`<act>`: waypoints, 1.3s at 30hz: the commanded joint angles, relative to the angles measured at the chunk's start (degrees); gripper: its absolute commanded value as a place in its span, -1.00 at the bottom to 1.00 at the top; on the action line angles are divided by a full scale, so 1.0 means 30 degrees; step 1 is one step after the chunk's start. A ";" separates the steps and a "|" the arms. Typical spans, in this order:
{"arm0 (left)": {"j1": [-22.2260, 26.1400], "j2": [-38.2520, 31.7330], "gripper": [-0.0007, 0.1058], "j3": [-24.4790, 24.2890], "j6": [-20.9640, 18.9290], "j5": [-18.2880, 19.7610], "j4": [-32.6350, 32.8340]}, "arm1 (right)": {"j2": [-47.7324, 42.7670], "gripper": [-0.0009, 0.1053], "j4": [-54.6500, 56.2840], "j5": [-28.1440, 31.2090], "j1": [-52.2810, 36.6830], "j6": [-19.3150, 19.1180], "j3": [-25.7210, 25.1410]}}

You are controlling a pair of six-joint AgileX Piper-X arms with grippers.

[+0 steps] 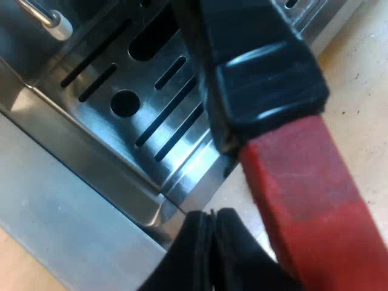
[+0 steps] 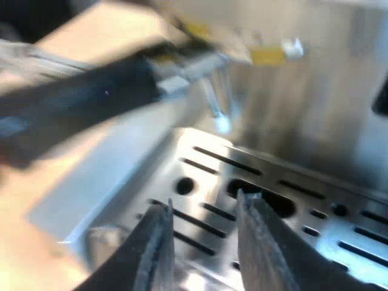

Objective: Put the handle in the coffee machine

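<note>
The holder's dark handle [image 1: 260,66] with its red end [image 1: 315,200] runs close over the corner of the machine's slotted steel drip tray [image 1: 115,139]. My left gripper [image 1: 212,248] sits just beside the red end, its two black fingers pressed together with nothing between them. My right gripper [image 2: 203,242] hangs open above the drip tray [image 2: 339,224], with the tray's slots showing through the gap between its fingers. A dark blurred bar [image 2: 79,97] with a metal end reaches across above the tray; I cannot tell what it is.
A thin metal steam wand [image 1: 45,15] with a pale tip hangs over the tray, and the wand [image 2: 215,103] stands before the machine's steel front wall [image 2: 315,115]. A light wooden tabletop [image 1: 357,91] lies beyond the tray's edge.
</note>
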 commanded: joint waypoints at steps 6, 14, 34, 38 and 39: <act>-0.1473 -0.0226 -0.98 0.0079 -0.2359 0.0910 0.0042 | -0.4789 -0.37 0.3800 -0.2523 0.0031 -0.0253 -0.0095; -0.1672 -0.0226 -0.98 0.0079 -0.6892 0.0798 -0.0822 | -0.8555 0.18 0.7544 -0.3896 0.0031 -0.0251 -0.0095; -0.4802 -0.0226 -0.98 0.0296 -1.1529 -0.0744 -0.0215 | -0.9333 0.18 0.8347 -0.3894 0.0031 0.0364 -0.0095; -0.6435 -0.0226 -0.98 0.0296 -1.1501 -0.1074 -0.0393 | -0.9333 0.18 0.8347 -0.3894 0.0031 0.0364 -0.0095; -0.6627 -0.0226 -0.98 0.0296 -1.1494 -0.1146 -0.0568 | -0.9333 0.18 0.8347 -0.3894 0.0031 0.0364 -0.0095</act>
